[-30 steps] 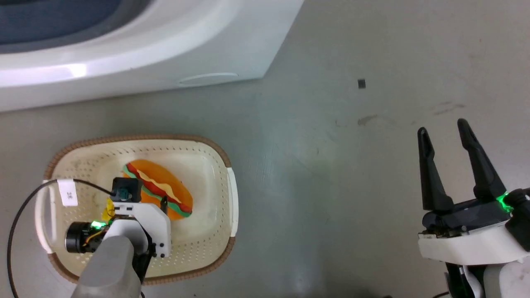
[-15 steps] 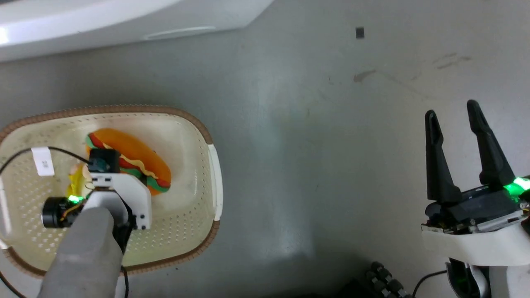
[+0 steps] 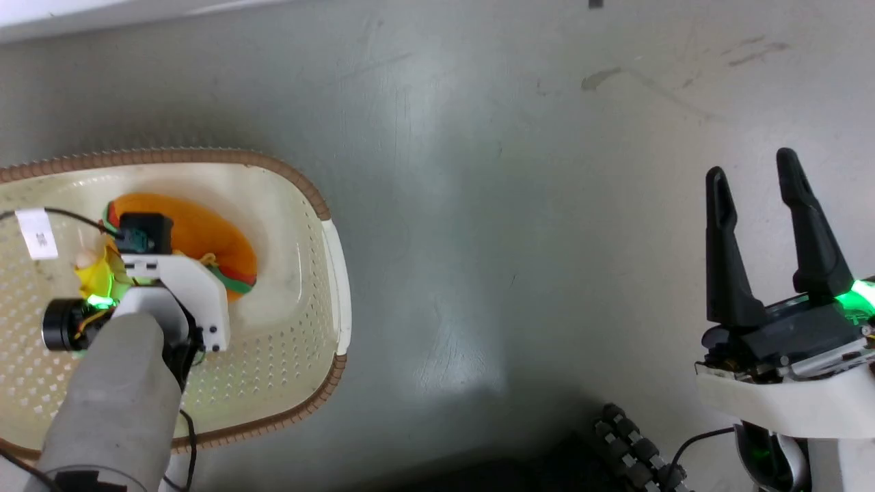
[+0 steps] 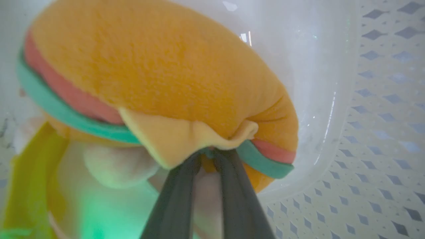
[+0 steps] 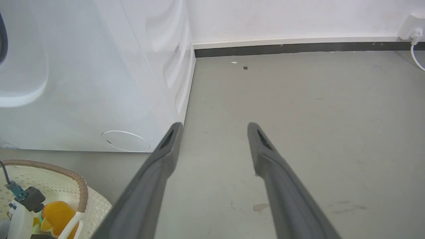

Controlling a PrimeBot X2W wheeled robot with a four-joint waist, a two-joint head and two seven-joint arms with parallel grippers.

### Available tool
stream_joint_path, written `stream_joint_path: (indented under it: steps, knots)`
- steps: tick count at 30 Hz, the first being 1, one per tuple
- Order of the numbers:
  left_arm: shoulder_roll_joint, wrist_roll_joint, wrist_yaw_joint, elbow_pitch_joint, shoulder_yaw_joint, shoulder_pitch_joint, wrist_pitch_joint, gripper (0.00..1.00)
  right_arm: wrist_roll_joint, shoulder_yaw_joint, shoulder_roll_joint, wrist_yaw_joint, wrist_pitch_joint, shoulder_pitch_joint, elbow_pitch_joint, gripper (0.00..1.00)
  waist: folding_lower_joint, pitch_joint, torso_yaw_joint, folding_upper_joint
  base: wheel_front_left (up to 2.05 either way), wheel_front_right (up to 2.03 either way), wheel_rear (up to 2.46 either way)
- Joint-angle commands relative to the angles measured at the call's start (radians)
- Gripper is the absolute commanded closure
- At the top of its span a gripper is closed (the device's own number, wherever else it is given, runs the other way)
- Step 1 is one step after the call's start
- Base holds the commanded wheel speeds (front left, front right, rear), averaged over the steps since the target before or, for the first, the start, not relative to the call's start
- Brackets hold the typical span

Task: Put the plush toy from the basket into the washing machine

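The plush toy, an orange bun with green, red and yellow layers, lies in the cream basket at the left of the head view. My left arm reaches down into the basket from above, and its wrist covers part of the toy. In the left wrist view my left gripper is shut on the toy's layered edge, under the yellow flap. My right gripper stands open over bare floor at the right, holding nothing. The washing machine shows white at the left of the right wrist view, with the basket just before it.
Grey floor stretches between the basket and my right arm. A black ribbed cable lies at the bottom edge. A dark skirting board and a white socket line the far wall. Yellow and pale soft parts sit beside the toy.
The head camera has tipped down, so the washing machine slid out at the top. My left gripper has sunk onto the toy, which now shows more orange bun. The right gripper stays open.
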Motion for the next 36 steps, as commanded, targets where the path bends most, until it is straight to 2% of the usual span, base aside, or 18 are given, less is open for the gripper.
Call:
stream_joint_path:
  steps: [1,11,17,22,30,36]
  knots:
    - [-0.004,-0.007,0.004,0.013,0.000,0.022,-0.004,1.00,0.005,0.001,0.000,0.001,-0.005,-0.019,0.011,0.00,0.0000,-0.028,0.002,0.0000,0.00,0.00,0.00]
    - [-0.087,-0.021,-0.020,0.013,-0.024,0.140,-0.117,1.00,-0.036,-0.004,0.000,0.001,-0.005,0.004,0.109,0.00,0.0000,-0.251,0.041,0.0000,0.00,0.00,0.00]
    - [-0.143,-0.023,-0.035,0.006,-0.046,0.223,-0.200,1.00,-0.061,-0.009,0.000,0.001,-0.005,0.031,0.169,0.00,0.0000,-0.417,0.092,0.0000,0.00,0.00,0.00]
    - [-0.175,-0.027,-0.041,-0.052,-0.056,0.296,-0.229,1.00,-0.080,-0.016,0.000,0.001,-0.005,0.066,0.208,0.00,0.0000,-0.539,0.144,0.0000,0.00,0.00,0.00]
    - [-0.195,-0.020,-0.034,-0.324,-0.044,0.453,-0.231,1.00,-0.106,-0.040,0.000,0.001,-0.005,0.132,0.246,0.00,0.0000,-0.693,0.230,0.0000,0.00,0.00,0.00]
    - [-0.201,-0.004,-0.016,-0.547,-0.018,0.578,-0.231,1.00,-0.099,-0.051,0.000,0.001,-0.005,0.165,0.262,0.00,0.0000,-0.773,0.264,0.0000,0.00,0.00,0.00]
